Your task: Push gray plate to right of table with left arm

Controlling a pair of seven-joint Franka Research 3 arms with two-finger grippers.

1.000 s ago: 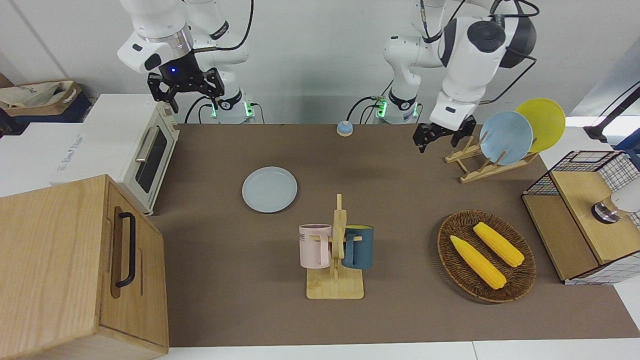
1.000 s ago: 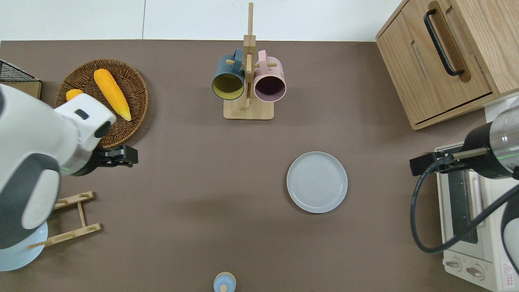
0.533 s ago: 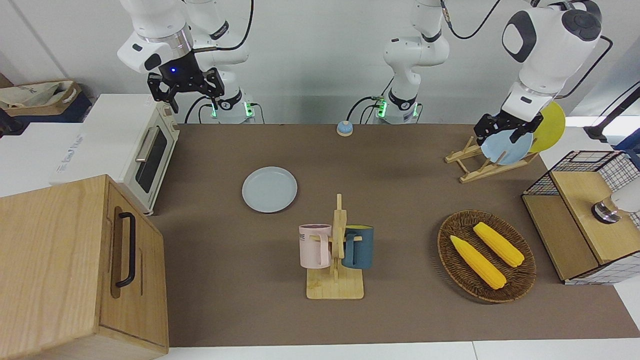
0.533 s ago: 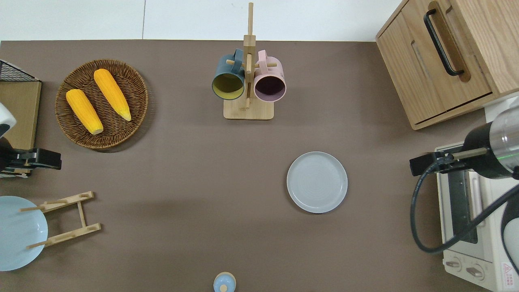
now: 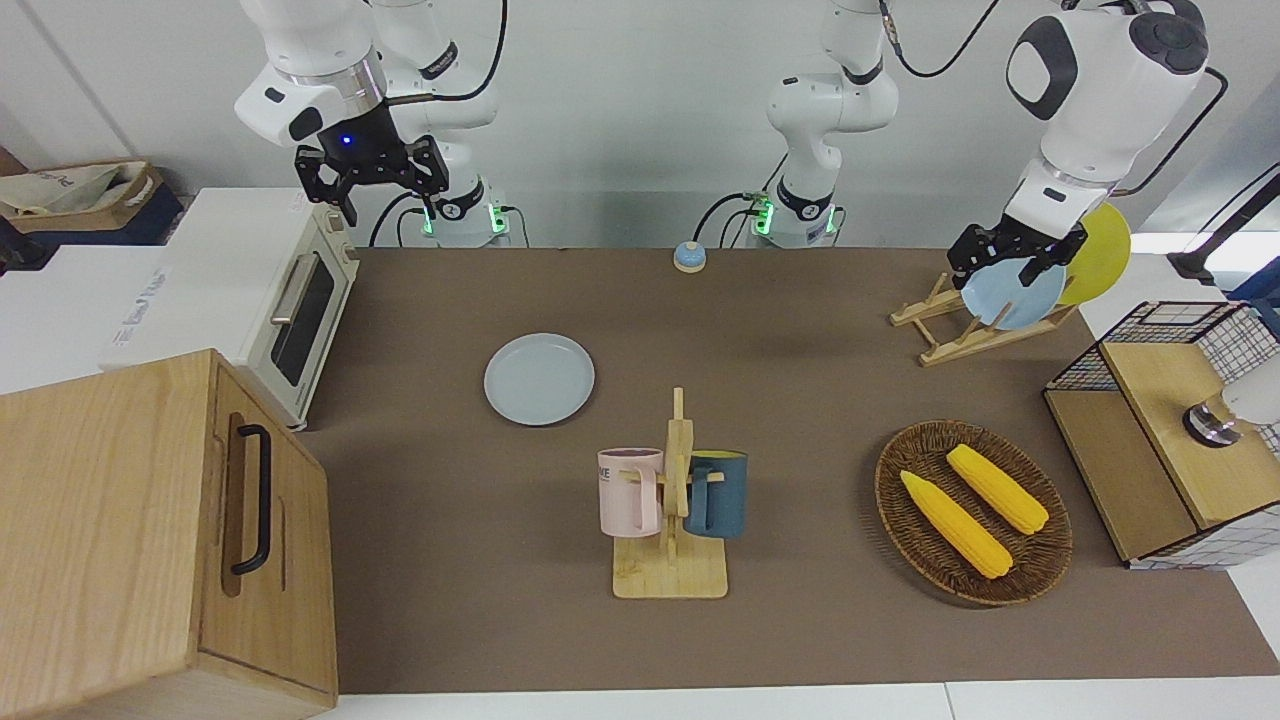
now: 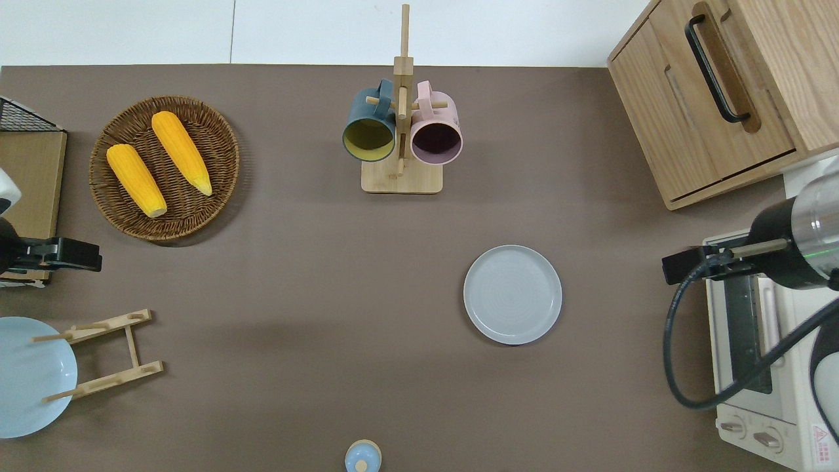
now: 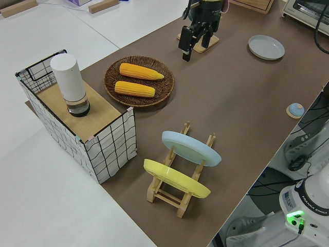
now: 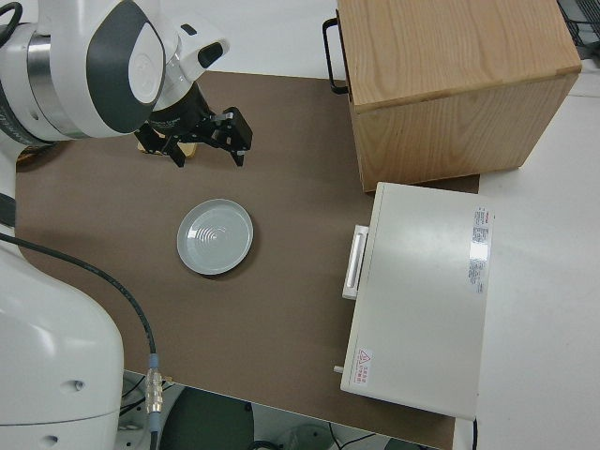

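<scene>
The gray plate (image 6: 512,294) sits flat on the brown counter (image 6: 295,262), toward the right arm's end, nearer the robots than the wooden mug rack (image 6: 401,134) and well apart from it. It looks like smooth, stiff ceramic or melamine, shallow with a low raised rim, so I'd guess it slides easily on the matte top. Best bet is nudging the rim edge low down. The left gripper (image 5: 1010,262) is up in the air by the sky-blue plate (image 5: 1015,290) on its rack; its jaws stand wide open. The right arm is parked, jaws apart.
</scene>
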